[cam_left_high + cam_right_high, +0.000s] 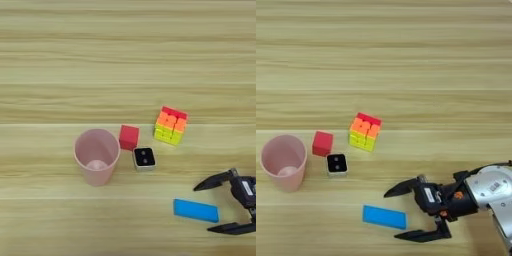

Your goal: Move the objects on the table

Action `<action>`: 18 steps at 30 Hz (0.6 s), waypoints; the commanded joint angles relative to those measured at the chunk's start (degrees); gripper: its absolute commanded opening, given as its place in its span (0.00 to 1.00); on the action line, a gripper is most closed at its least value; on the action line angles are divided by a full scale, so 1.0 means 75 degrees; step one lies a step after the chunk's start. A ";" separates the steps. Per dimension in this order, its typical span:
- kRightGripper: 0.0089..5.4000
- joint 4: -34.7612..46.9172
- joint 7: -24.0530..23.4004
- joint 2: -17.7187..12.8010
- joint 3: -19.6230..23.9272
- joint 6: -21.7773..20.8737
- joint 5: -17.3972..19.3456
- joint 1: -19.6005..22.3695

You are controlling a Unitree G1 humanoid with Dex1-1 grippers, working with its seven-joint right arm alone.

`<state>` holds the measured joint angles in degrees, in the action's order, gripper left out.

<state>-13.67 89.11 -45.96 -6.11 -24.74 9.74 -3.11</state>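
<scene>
On the light-tan wooden table (125, 60) lie a small red cube (129, 137), a multicoloured puzzle cube (171, 125) to its right, and a flat blue bar (196, 210) near the front edge. The same blue bar (384, 217) shows in the right eye view. My right gripper (394, 212) stands open just right of the bar, its upper fingertip behind the bar's right end and its lower fingertip in front of it. Nothing is held. The silver forearm enters from the right.
A pink plastic cup (96, 156) stands upright left of the red cube. A small white square piece with a black face (144, 158) lies just in front of the red cube, between cup and puzzle cube.
</scene>
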 commanded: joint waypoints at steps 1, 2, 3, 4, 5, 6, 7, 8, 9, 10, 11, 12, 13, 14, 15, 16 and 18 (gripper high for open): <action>0.63 0.0099 -0.0355 -0.0231 0.0136 -0.0070 0.0003 0.0350; 0.62 0.0077 -0.0365 -0.0230 0.0121 -0.0085 -0.0016 0.0354; 0.61 0.0062 -0.0372 -0.0230 0.0112 -0.0095 -0.0028 0.0358; 0.58 0.0052 -0.0377 -0.0230 0.0104 -0.0102 -0.0035 0.0361; 0.56 0.0041 -0.0383 -0.0229 0.0095 -0.0107 -0.0046 0.0369; 0.54 0.0030 -0.0389 -0.0229 0.0086 -0.0112 -0.0056 0.0376; 0.51 0.0019 -0.0394 -0.0228 0.0079 -0.0118 -0.0063 0.0383; 0.50 0.0008 -0.0403 -0.0226 0.0069 -0.0123 -0.0073 0.0393; 0.49 -0.0007 -0.0414 -0.0225 0.0061 -0.0131 -0.0086 0.0403; 0.46 -0.0029 -0.0424 -0.0226 0.0054 -0.0142 -0.0102 0.0415; 0.44 -0.0051 -0.0434 -0.0226 0.0049 -0.0153 -0.0118 0.0428; 0.42 -0.0069 -0.0442 -0.0227 0.0046 -0.0162 -0.0128 0.0438; 0.41 -0.0086 -0.0447 -0.0228 0.0042 -0.0170 -0.0133 0.0449; 0.39 -0.0099 -0.0450 -0.0228 0.0040 -0.0176 -0.0136 0.0457; 0.38 -0.0112 -0.0456 -0.0230 0.0034 -0.0185 -0.0137 0.0465; 0.37 -0.0125 -0.0464 -0.0233 0.0028 -0.0193 -0.0136 0.0473; 0.30 -0.0151 -0.0480 -0.0233 0.0020 -0.0209 -0.0130 0.0484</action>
<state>-15.65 88.12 -45.88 -6.92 -25.82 9.28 -1.75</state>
